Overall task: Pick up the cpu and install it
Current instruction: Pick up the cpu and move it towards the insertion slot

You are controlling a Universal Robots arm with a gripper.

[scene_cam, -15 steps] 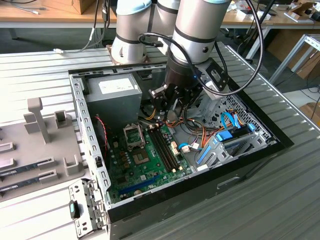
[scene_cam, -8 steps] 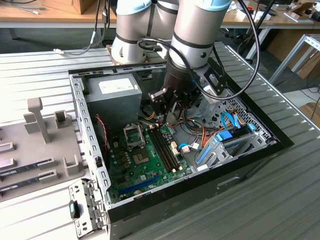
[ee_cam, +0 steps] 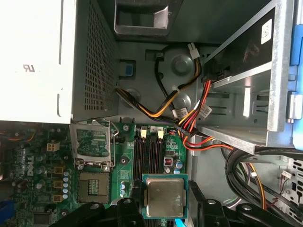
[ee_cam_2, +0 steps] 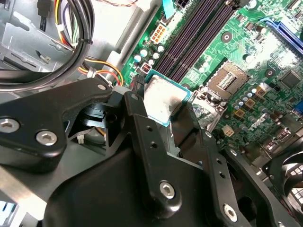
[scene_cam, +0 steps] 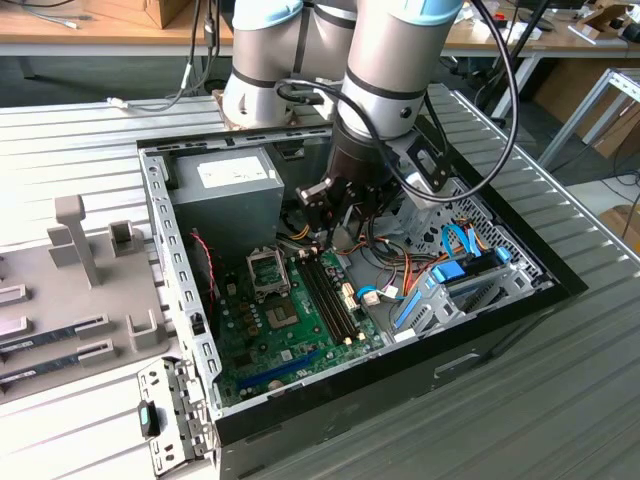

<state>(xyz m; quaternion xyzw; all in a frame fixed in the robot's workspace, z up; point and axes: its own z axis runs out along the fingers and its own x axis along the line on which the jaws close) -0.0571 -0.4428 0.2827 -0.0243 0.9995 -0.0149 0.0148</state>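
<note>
While the tool (ee_cam: 164, 209) grips the cpu (ee_cam: 164, 195) by its edges (over memory slots (ee_cam: 149, 156)), the socket (ee_cam: 92, 187) lies unobstructed.

The open socket (ee_cam: 93, 187) lies clear from above, its load plate (ee_cam: 92, 141) swung back toward the power supply (ee_cam: 33, 61), which walls that side. Low memory slots (ee_cam: 149, 153) flank the socket's other side; beyond them bundled cables (ee_cam: 189, 118) and the drive cage (ee_cam: 246, 80) crowd the case (scene_cam: 180, 290). The gripper (ee_cam: 165, 210), clamped on the cpu (ee_cam: 164, 191), hangs over the slots.

Hand (scene_cam: 338, 228) above motherboard (scene_cam: 262, 322) in open case (scene_cam: 168, 225)
</note>
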